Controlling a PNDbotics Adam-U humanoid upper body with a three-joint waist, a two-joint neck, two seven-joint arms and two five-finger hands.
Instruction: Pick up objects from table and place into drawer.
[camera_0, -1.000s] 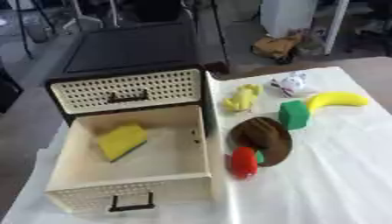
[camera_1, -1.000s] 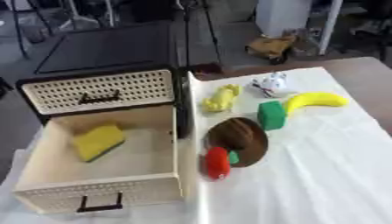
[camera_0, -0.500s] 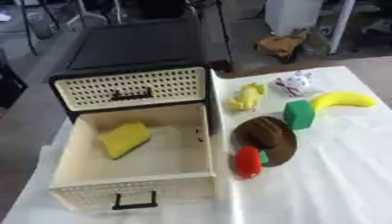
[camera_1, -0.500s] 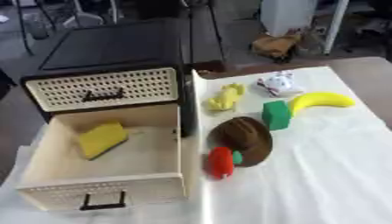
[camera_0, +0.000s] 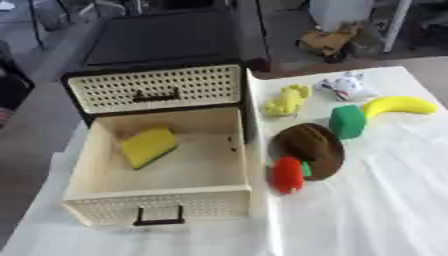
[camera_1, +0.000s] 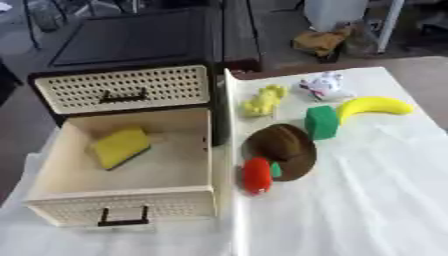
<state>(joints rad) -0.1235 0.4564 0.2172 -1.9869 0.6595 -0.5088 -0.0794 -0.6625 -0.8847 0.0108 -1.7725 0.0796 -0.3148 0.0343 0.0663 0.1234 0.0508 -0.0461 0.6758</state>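
Observation:
The cream drawer (camera_0: 157, 197) stands pulled open at the lower left, with a yellow sponge (camera_0: 149, 146) lying inside it. On the white cloth to its right lie a brown round object (camera_0: 308, 146), a red piece (camera_0: 287, 174) with a small green bit (camera_0: 304, 168) beside it, a green block (camera_0: 347, 121), a banana (camera_0: 399, 106), a yellow-green toy (camera_0: 287, 100) and a white crumpled object (camera_0: 347, 87). Neither of my hands shows in either view.
The drawer belongs to a cabinet with a perforated cream front (camera_0: 156, 89) and a black top (camera_0: 166, 37). The white cloth (camera_0: 376, 210) covers the table to the right and front. Floor and clutter lie beyond the far edge.
The whole picture has shifted slightly, so the camera has moved. The objects keep their places relative to each other.

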